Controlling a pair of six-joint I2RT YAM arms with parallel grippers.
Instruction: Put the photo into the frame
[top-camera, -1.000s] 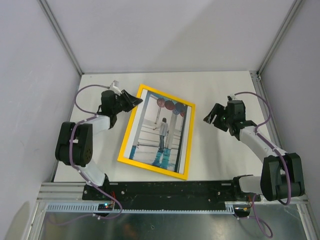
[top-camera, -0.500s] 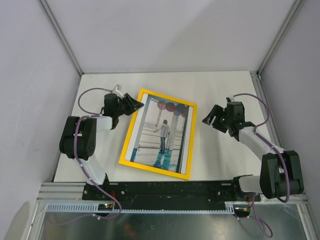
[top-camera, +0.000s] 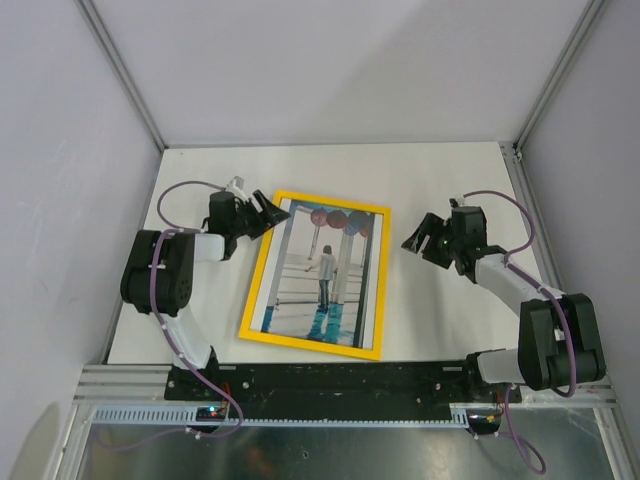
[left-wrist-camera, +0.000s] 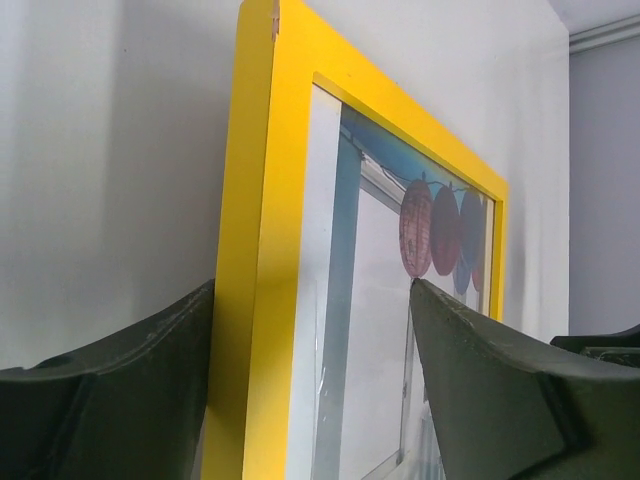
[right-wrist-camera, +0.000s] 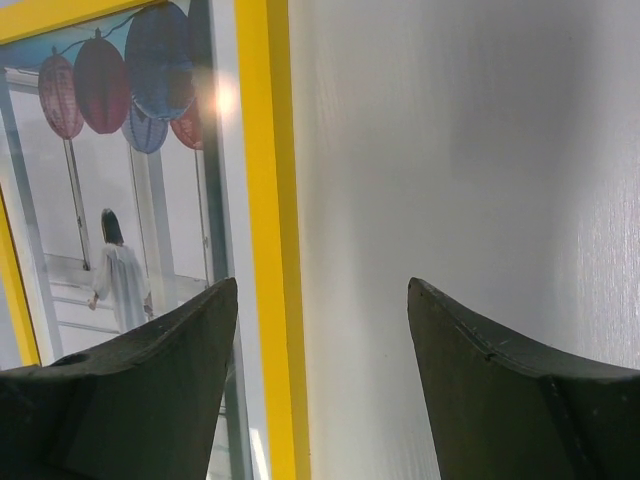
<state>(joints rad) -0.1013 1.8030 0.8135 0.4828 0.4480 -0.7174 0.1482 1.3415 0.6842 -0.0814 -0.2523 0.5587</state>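
The yellow frame (top-camera: 308, 342) lies flat on the white table with the photo (top-camera: 322, 270) showing inside it, lanterns at the far end. My left gripper (top-camera: 270, 211) is open at the frame's far left corner. In the left wrist view its jaws (left-wrist-camera: 312, 290) straddle the yellow left rail (left-wrist-camera: 260, 200) and the photo's edge (left-wrist-camera: 440, 225). My right gripper (top-camera: 413, 240) is open beside the frame's right edge. In the right wrist view (right-wrist-camera: 321, 285) the yellow right rail (right-wrist-camera: 265, 200) lies between the fingers, close to the left one, with the photo (right-wrist-camera: 110, 200) beyond.
White table (top-camera: 440, 320) with grey walls on three sides. A metal rail and black mounting bar (top-camera: 340, 380) run along the near edge, just below the frame's bottom rail. Both arm bases stand there.
The frame has turned anticlockwise and slid a little nearer, now more square to the table. My left gripper stayed at its far left corner. My right gripper stayed beside the right rail.
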